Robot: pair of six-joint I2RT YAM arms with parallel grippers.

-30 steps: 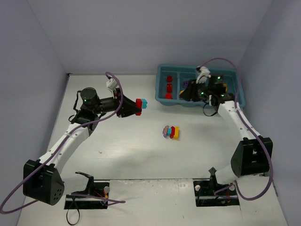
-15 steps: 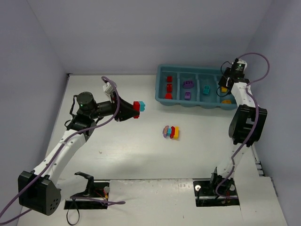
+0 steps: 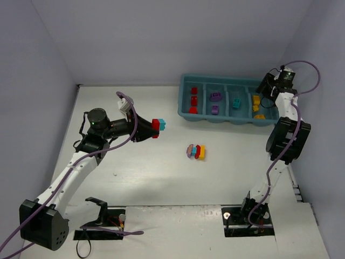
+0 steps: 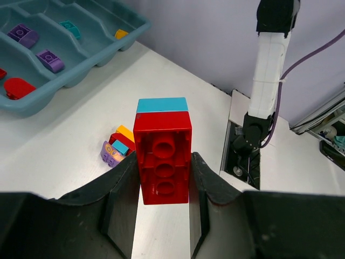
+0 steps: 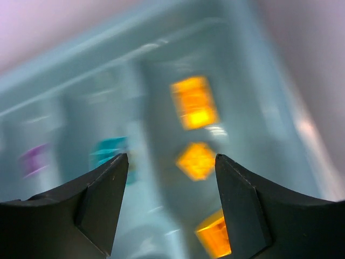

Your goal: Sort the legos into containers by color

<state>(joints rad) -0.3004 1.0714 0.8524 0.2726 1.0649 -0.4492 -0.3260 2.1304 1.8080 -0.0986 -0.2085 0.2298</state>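
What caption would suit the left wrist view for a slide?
Left tool clamps a red-and-cyan brick stack above the table; teal tray and a loose brick cluster lie beyond.

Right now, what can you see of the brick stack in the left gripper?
The brick stack is glossy plastic: a red brick, its underside showing three round tubes, with a cyan brick joined at its far end. The left gripper clamps the red sides, holding it above the table.

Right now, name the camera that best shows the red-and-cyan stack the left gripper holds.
Left wrist: the red-and-cyan stack fills the centre, sharp and close, clamped in the left gripper. Top external shows it only small, from above; right wrist does not show it.
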